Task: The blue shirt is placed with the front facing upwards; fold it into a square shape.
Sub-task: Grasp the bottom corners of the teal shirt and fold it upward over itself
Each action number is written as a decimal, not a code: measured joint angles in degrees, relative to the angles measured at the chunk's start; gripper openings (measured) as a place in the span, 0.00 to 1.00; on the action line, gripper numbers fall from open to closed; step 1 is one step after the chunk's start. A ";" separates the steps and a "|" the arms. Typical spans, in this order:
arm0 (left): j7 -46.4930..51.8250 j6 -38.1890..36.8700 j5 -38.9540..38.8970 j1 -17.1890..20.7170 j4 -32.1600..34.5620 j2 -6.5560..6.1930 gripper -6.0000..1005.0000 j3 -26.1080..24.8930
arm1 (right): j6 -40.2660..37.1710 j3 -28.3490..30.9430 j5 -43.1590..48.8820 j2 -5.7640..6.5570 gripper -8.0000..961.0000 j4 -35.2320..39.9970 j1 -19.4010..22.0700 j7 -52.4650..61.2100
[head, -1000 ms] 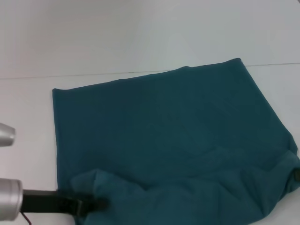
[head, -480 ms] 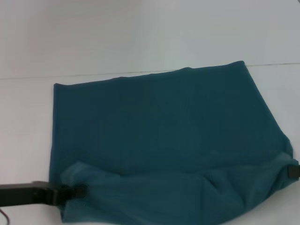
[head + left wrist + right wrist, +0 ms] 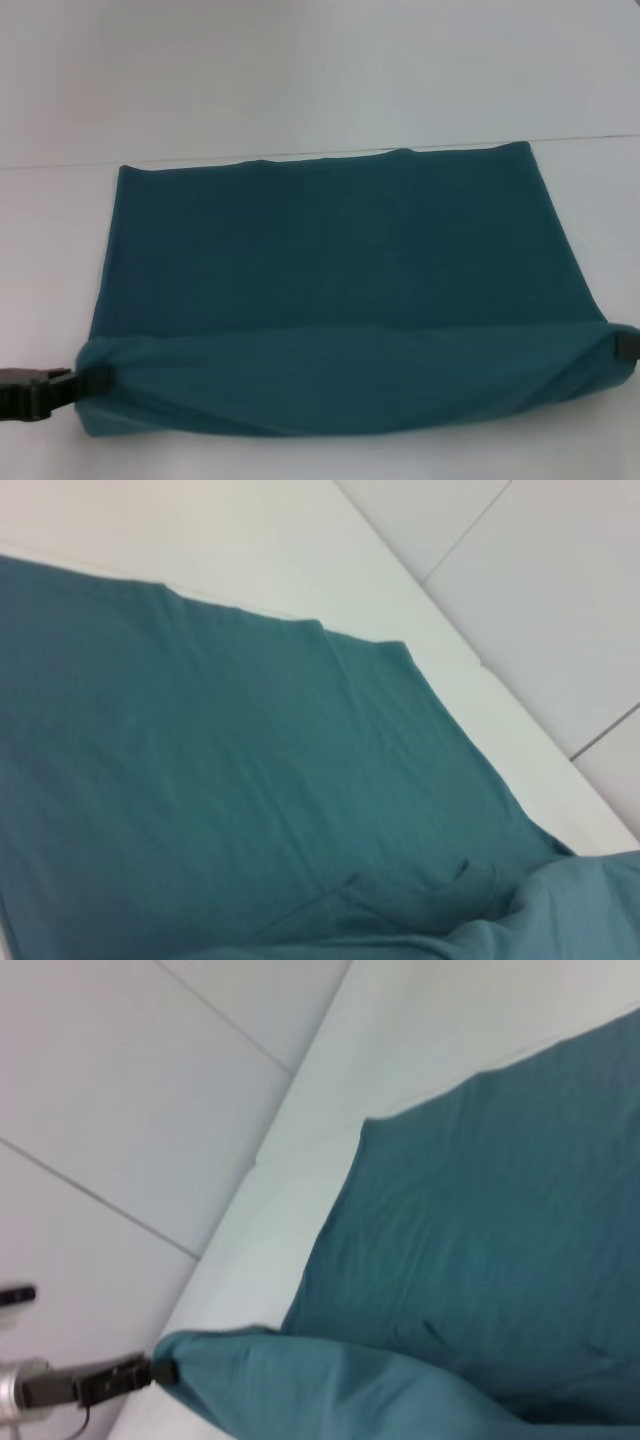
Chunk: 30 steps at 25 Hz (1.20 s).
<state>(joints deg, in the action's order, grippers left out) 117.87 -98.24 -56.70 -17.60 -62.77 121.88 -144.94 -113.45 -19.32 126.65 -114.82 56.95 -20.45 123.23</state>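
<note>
The blue shirt lies on the white table, plain teal side up; no letters show. Its near part is lifted into a taut folded band stretched between both grippers. My left gripper is shut on the shirt's near left corner. My right gripper is shut on the near right corner at the frame's edge. The left wrist view shows the shirt spread below. The right wrist view shows the shirt and the left gripper pinching the near left corner.
A seam in the white table runs just behind the shirt's far hem. Bare table lies to the left and right of the shirt. More white table lies behind.
Both grippers moved apart and pulled the near part of the shirt taut. The rumpled near edge became a straight folded band, and the shirt squared up on the table.
</note>
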 joint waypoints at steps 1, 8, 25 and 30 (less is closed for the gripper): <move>-0.40 -0.44 0.00 0.01 0.01 -0.01 0.04 -0.69 | 0.01 0.70 -0.04 0.07 0.05 -0.41 0.03 -0.06; -2.55 -2.27 -0.04 0.01 0.13 -0.54 0.04 -4.37 | 0.19 3.01 -0.73 0.47 0.05 -3.23 0.06 -1.14; -4.46 -3.42 -1.83 -0.86 0.72 -1.20 0.04 -6.90 | -0.04 3.88 -4.29 0.28 0.05 -5.54 0.14 -1.83; -5.49 -4.76 -2.46 0.10 0.52 -1.27 0.04 -9.52 | -0.10 2.47 -4.33 -0.15 0.05 -5.54 0.10 -1.87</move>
<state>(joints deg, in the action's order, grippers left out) 112.38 -103.01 -59.17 -17.50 -62.25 120.60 -154.46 -113.55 -16.85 122.32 -114.97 51.41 -20.35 121.36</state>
